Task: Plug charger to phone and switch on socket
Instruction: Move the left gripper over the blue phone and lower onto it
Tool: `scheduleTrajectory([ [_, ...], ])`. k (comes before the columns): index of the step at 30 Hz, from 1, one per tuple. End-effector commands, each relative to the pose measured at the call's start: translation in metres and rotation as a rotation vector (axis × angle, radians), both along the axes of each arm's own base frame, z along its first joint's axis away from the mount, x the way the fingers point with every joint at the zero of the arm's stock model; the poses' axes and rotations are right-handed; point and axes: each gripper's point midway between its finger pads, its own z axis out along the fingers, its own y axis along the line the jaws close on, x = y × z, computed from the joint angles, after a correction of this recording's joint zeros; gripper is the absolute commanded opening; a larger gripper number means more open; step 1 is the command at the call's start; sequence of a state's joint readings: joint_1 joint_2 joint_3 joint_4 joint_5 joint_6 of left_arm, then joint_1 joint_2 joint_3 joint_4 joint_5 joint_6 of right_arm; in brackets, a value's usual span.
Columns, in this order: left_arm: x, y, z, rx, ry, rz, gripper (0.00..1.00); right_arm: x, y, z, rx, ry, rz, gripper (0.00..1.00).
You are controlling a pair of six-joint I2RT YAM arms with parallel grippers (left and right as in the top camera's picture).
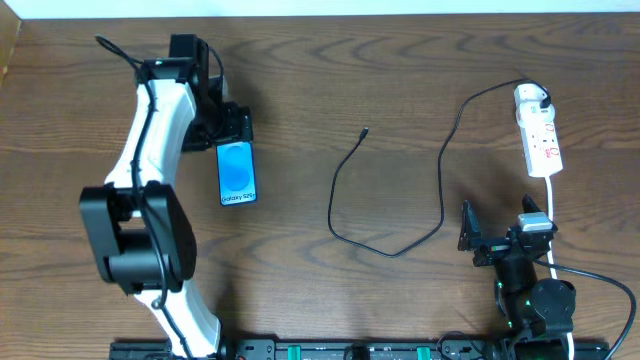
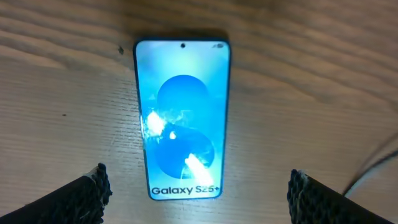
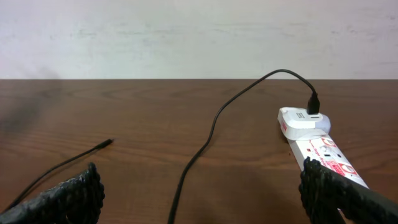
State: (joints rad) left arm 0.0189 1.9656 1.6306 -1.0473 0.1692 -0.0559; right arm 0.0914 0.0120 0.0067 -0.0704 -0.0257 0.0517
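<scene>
The left fingers [image 2: 78, 200] are spread wide, with the lit phone [image 2: 182, 118] lying between them at the bench's [image 1: 330, 60] nine o'clock. The right fingers [image 3: 62, 200] are spread and empty at five o'clock. The socket [image 1: 538, 135] lies at two o'clock with the charger [image 1: 440, 180] plugged in.

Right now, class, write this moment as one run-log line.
left gripper: open, over phone | right gripper: open, empty, facing socket | charger: white plug in socket, tip loose on table, apart from phone
</scene>
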Motion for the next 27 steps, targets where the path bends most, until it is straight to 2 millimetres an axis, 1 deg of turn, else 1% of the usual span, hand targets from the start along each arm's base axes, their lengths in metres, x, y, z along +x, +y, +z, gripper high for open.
scheduleTrajectory([
  [1, -0.006, 0.005, -0.025, 0.022, 0.076, 0.021, 0.92, 0.0, 0.001, 0.0, 0.002, 0.0, 0.001, 0.99],
  [4, -0.009, 0.004, -0.036, 0.022, 0.111, 0.018, 0.92, 0.0, 0.0, 0.0, 0.002, 0.0, 0.0, 0.99],
  [7, -0.01, 0.004, -0.043, 0.022, 0.129, 0.017, 0.92, 0.0, 0.001, 0.0, 0.002, 0.0, 0.001, 0.99],
  [13, -0.012, 0.007, -0.051, 0.041, 0.148, 0.022, 0.92, 0.0, 0.001, 0.0, 0.002, 0.0, 0.001, 0.99],
  [21, -0.015, 0.007, -0.065, 0.04, 0.146, 0.026, 0.92, 0.0, 0.0, 0.0, 0.002, 0.0, 0.0, 0.99],
  [27, -0.016, 0.008, -0.069, 0.048, 0.143, 0.026, 0.92, 0.0, 0.0, 0.0, 0.002, 0.0, 0.0, 0.99],
])
